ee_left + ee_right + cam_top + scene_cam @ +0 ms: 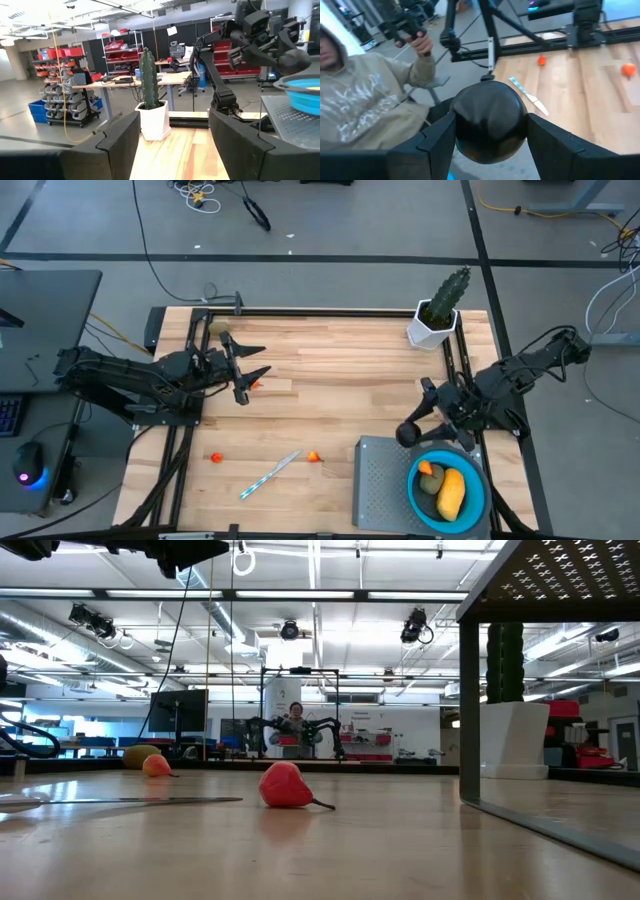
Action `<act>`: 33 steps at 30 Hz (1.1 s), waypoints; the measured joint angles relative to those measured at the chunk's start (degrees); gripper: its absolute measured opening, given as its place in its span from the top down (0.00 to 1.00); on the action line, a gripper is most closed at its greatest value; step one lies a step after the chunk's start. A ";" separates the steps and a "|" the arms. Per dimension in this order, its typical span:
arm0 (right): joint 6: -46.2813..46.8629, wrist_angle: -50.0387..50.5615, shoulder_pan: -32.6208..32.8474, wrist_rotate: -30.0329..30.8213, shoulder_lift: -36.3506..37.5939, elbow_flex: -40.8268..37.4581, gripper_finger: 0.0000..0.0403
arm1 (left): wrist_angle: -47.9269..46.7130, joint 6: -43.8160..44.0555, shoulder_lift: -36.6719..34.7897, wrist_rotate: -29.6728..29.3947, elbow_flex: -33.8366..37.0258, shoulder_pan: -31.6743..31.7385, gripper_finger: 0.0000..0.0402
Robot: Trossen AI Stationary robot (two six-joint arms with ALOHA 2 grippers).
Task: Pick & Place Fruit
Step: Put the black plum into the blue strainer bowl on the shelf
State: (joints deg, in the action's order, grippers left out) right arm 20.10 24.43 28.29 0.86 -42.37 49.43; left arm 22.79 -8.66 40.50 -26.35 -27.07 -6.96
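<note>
Right gripper: fingers clamped on the glossy black ball, held just beside the round blue bowl containing the yellow oblong fruit and olive-brown oval piece. Left gripper: fingers apart, a tiny orange-red fruit just beside it; two more well apart on the pale wooden table.

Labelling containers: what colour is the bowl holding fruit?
Blue bowl, clearest in the high view.

In the high view a bowl sits lower right on a raised platform, with three fruit pieces inside; a cactus stands upper right; a stick lies bottom centre between what look like two tiny fruits
</note>
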 joint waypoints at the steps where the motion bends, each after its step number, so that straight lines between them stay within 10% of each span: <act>1: 0.00 0.00 0.68 0.00 0.00 0.00 0.44 | 0.00 0.61 0.01 0.00 -0.01 -0.02 0.38; 25: -6.69 5.83 9.94 -2.42 0.28 4.29 0.44 | -1.66 19.01 0.71 -0.11 0.10 -0.26 0.38; 33: -6.07 16.52 14.05 -3.08 -3.71 4.39 0.44 | 4.34 22.22 7.93 -8.28 0.26 -1.81 0.38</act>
State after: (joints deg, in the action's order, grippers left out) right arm 14.03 40.95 42.34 -2.21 -46.08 53.82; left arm 27.13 13.56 48.43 -34.63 -26.81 -8.78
